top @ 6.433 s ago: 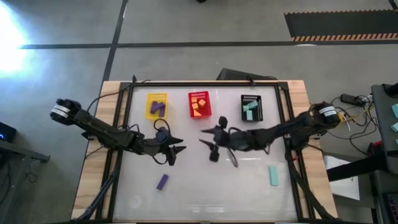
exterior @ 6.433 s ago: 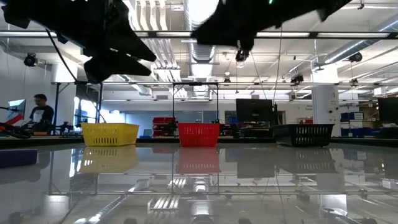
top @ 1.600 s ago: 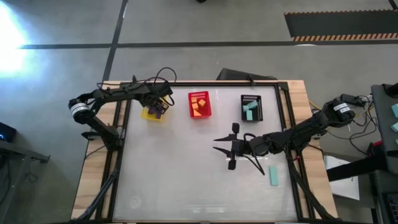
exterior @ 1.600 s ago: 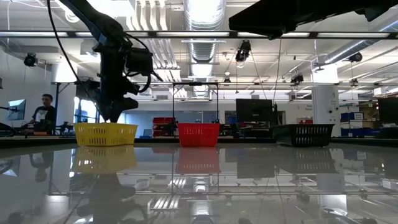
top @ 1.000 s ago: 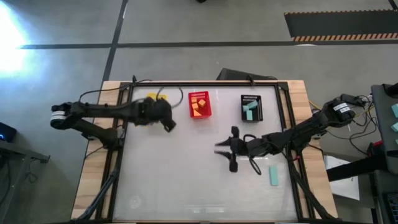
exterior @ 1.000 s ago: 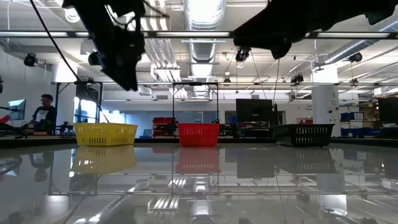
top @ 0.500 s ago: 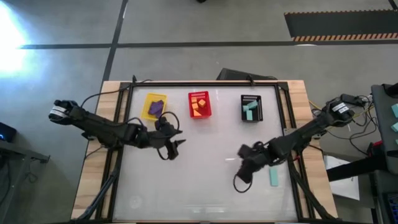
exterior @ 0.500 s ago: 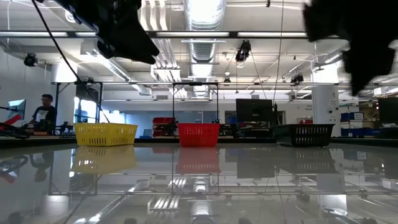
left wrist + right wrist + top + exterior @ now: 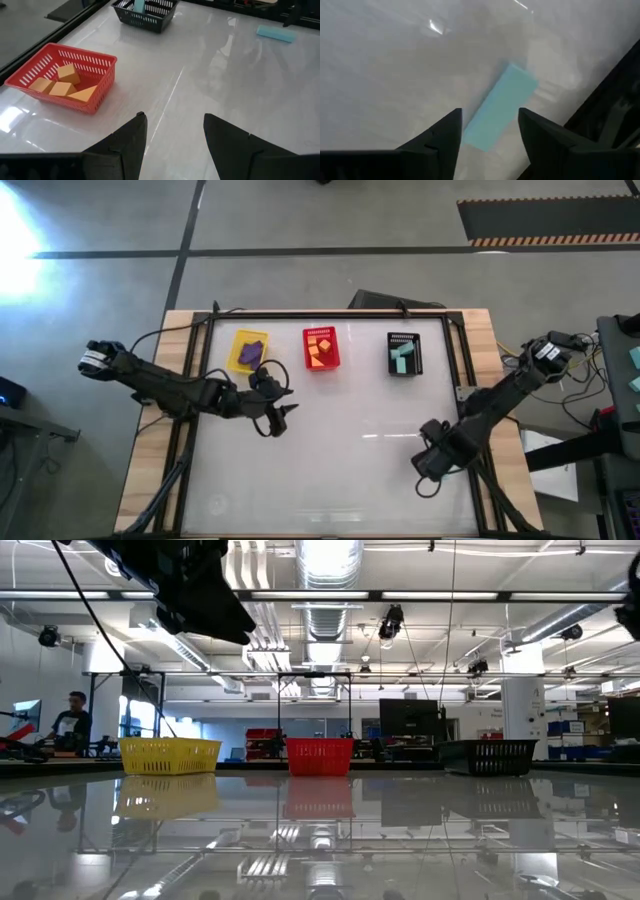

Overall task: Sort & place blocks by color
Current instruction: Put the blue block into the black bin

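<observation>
Teal bar (image 9: 501, 106): I see it flat on the glossy table (image 9: 330, 440) near the right edge, alone, lying just ahead of my right fingers.
Right gripper (image 9: 489, 131): jaws open, empty, poised above that bar.
Left gripper (image 9: 283, 416): open, empty, over the table in front of the yellow basket (image 9: 249, 350).
Sorted: purple in yellow basket, orange in red basket (image 9: 321, 348), teal in black basket (image 9: 404, 354).

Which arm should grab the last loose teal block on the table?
The right. The right gripper hangs open directly over the teal block, which lies flat between its fingers' line of approach. The left gripper is open too, but sits near the red basket, far across the table.
</observation>
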{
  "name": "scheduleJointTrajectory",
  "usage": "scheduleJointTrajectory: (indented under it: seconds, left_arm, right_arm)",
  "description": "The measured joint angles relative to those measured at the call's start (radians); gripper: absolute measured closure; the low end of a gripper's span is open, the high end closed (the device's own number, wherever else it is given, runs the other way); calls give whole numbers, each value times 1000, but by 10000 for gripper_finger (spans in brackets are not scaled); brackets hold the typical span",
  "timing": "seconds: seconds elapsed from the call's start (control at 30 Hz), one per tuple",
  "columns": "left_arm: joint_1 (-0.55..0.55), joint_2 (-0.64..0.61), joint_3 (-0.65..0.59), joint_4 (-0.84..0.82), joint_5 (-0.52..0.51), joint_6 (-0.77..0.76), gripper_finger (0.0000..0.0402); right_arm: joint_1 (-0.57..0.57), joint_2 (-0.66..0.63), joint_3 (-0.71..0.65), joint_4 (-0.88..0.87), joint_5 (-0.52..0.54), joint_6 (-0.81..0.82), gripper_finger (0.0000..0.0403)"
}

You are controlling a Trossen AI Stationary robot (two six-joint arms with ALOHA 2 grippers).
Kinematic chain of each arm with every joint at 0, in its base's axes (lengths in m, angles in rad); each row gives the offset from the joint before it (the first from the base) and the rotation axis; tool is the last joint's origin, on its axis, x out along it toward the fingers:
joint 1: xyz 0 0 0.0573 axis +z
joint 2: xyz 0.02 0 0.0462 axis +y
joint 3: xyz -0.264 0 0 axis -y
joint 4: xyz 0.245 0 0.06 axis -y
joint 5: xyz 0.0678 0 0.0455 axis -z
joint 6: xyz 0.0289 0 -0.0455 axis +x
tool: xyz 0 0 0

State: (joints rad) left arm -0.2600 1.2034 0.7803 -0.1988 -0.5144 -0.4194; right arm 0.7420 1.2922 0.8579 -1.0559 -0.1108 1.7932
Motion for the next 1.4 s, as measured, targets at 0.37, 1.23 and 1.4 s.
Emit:
scheduleJointTrajectory:
  seconds: [0.37,1.23,1.4]
  left_arm:
    - [-1,0,0,-1,0,8,221]
    - [0,7,0,1,1,10,221]
    - [3,7,0,14,1,9,221]
  right_arm:
    - [51,0,-135,134,-1,117,187]
    - [47,-2,-211,289,99,97,285]
    - [-17,-8,-138,292,322,-36,285]
